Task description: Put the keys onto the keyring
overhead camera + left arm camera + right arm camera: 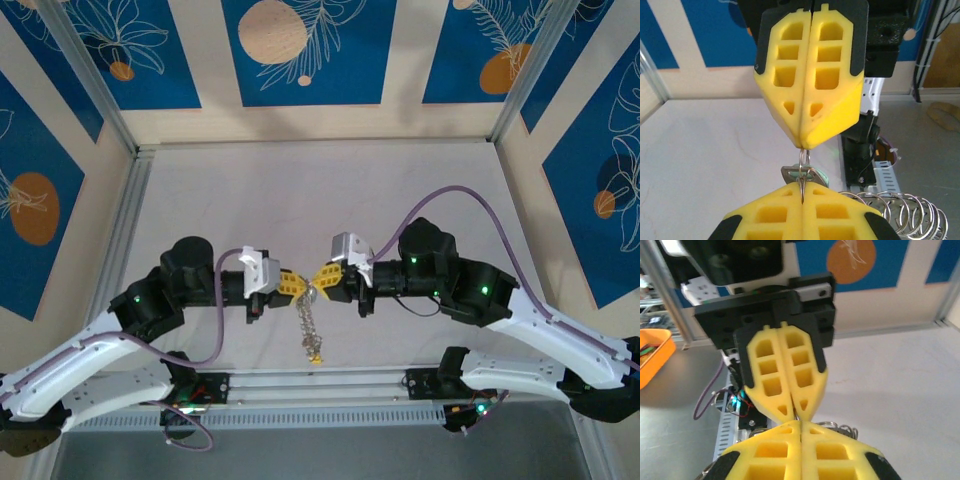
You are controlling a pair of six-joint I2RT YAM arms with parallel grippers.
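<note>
My two grippers meet tip to tip above the table's near middle. The left gripper [298, 286] [802, 191] is shut on the thin metal keyring [803, 161], seen edge-on. The right gripper [321, 279] [801, 425] is shut on the same ring from the opposite side, its yellow fingers [832, 115] pressed together. A silver key with a pale mint head [812, 175] hangs on the ring between the tips. A chain of wire rings [309, 320] [905, 212] dangles below, with a small yellowish key [316, 352] at its end.
The pale table [300, 190] is walled by aluminium posts [90, 80] and blue patterned panels. A slotted metal rail [320, 385] runs along the near edge between the arm bases. An orange bin [652, 352] stands off to the left in the right wrist view.
</note>
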